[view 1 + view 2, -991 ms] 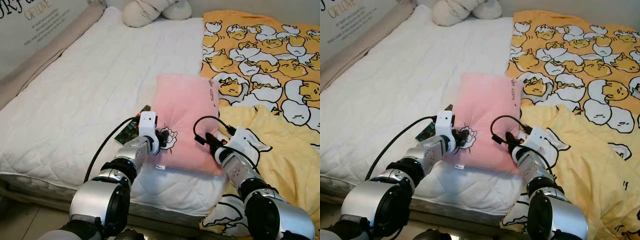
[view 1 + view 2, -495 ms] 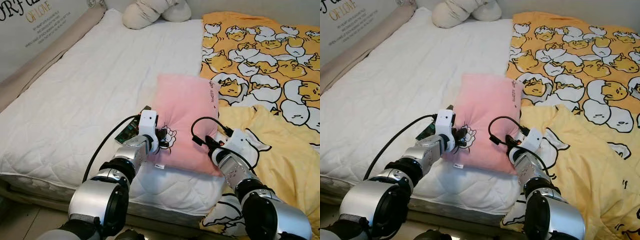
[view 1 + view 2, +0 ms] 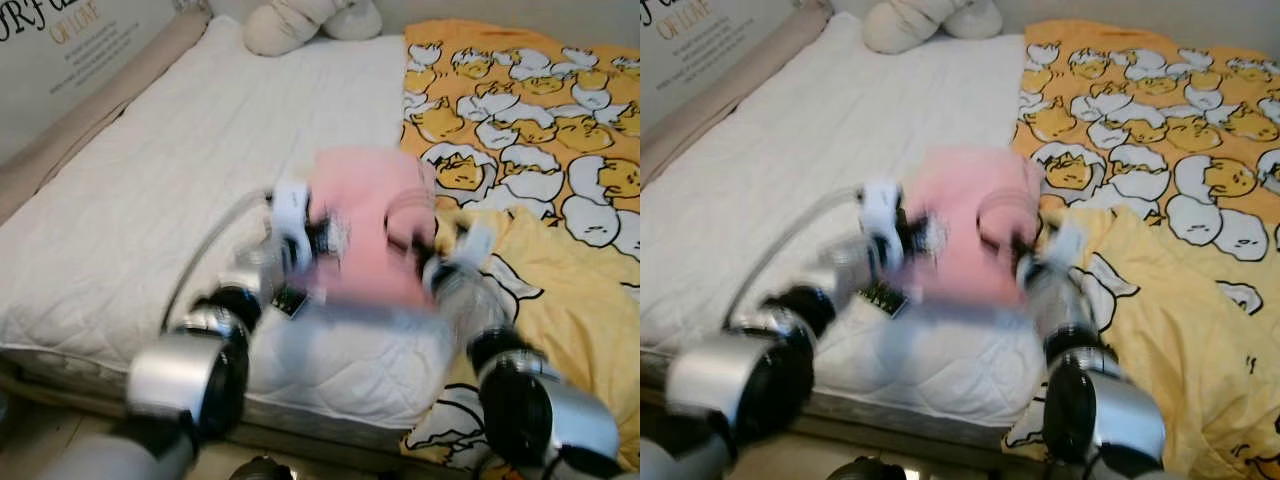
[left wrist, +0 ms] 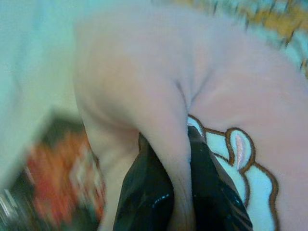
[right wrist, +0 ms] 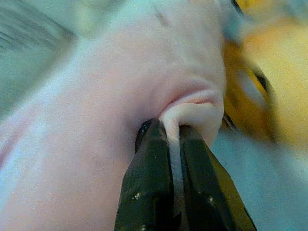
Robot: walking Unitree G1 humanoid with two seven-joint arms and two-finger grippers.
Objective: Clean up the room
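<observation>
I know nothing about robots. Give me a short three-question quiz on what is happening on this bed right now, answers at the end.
1. True or false: each pincer has pinched a fold of the pink pillow.
2. What lies right of the pillow? A) a blue towel B) a yellow egg-print blanket C) a wooden tray
3. What lies on the white mattress under the left arm?

Key
1. True: the left pincer and right pincer both clamp pink cloth.
2. B, the blanket.
3. A dark flat packet, too blurred to identify.
</observation>
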